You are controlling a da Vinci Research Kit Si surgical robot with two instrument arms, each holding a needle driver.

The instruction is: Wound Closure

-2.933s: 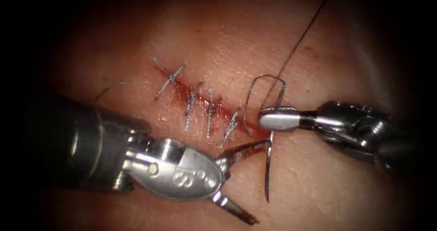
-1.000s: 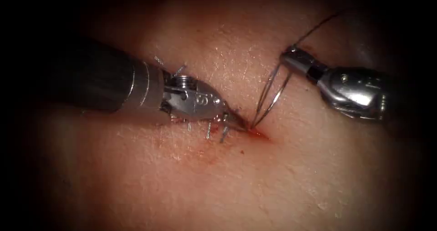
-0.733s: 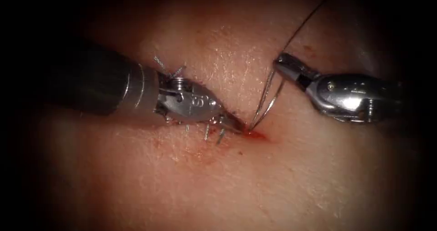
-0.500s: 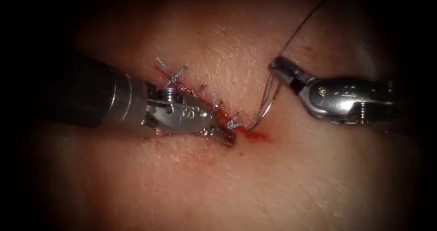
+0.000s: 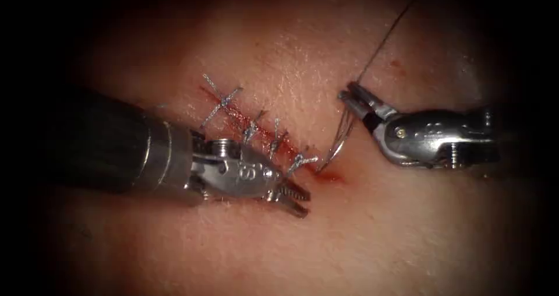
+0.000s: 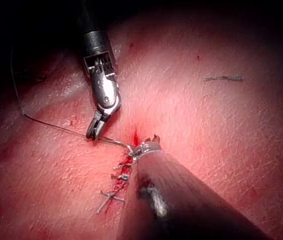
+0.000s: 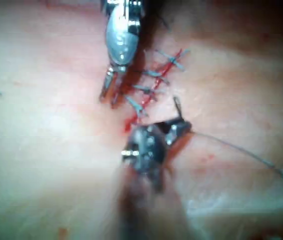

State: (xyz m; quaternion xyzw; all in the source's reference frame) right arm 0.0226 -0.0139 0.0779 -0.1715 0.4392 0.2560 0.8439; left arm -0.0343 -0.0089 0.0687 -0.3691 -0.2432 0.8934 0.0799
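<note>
- tissue (image 5: 303,57): pale pinkish-tan
- cut (image 5: 256,130): red, crossed by silvery-grey stitches (image 5: 278,138)
- thread (image 5: 387,34): dark
- both tools: shiny silver

R tool (image 6: 92,134) comes down over tissue (image 6: 221,130), tip at thread (image 6: 56,127) just beside cut (image 6: 134,137) w/ red fluid. L tool (image 6: 149,147) tip at cut's end; stitches (image 6: 116,177) beside its shaft. Loose thread bit (image 6: 223,78) lies well apart.
</note>
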